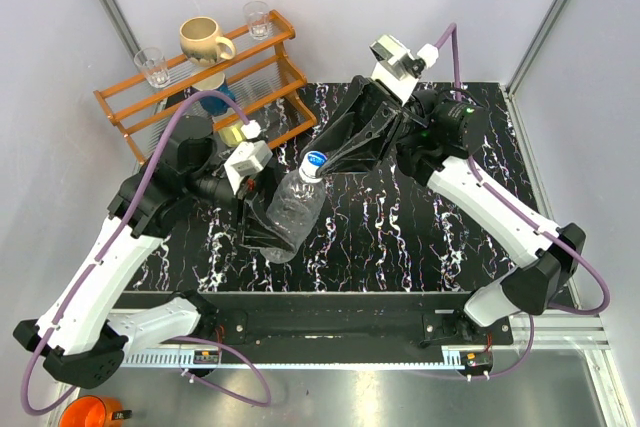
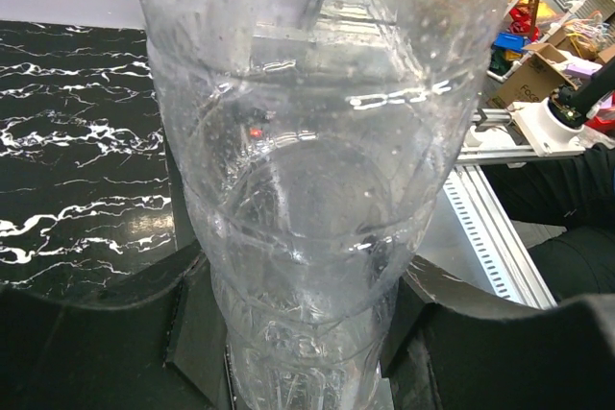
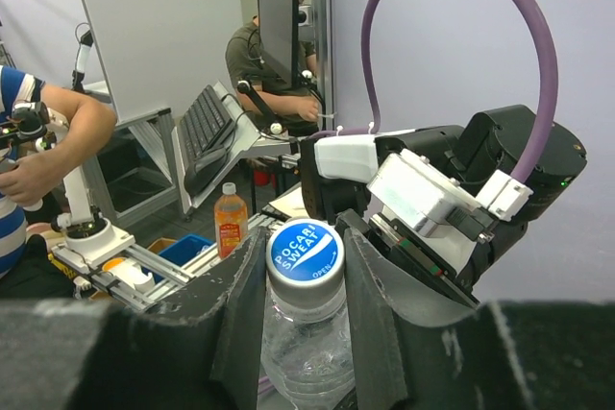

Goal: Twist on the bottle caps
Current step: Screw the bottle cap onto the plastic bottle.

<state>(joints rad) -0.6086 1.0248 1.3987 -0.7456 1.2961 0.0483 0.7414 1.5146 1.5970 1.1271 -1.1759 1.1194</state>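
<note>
Left gripper [image 1: 272, 232] is clamped on the lower, ribbed body of the clear bottle [image 1: 293, 209]. In the left wrist view the bottle fills the frame, with a black finger [image 2: 106, 333] pressed to each side of it. In the top view the bottle is tilted, its base toward the near left and its neck pointing toward the back right, over the middle of the black marbled counter [image 1: 420, 217]. Whether the base touches the counter cannot be told. The right gripper [image 1: 322, 161] reaches in from the back right and meets the bottle at its top. In the right wrist view its two dark fingers [image 3: 240, 324] sit against opposite sides of the cap [image 3: 304, 254] with no gap showing, so it is closed on the cap. The cap is white with a round blue label on its top face, and it sits on the bottle's neck. How far it is threaded on cannot be judged. At the back left corner a wooden rack [image 1: 130, 112] holds a cream mug [image 1: 205, 42] and two clear drinking glasses [image 1: 152, 67], close beside the left arm.
</note>
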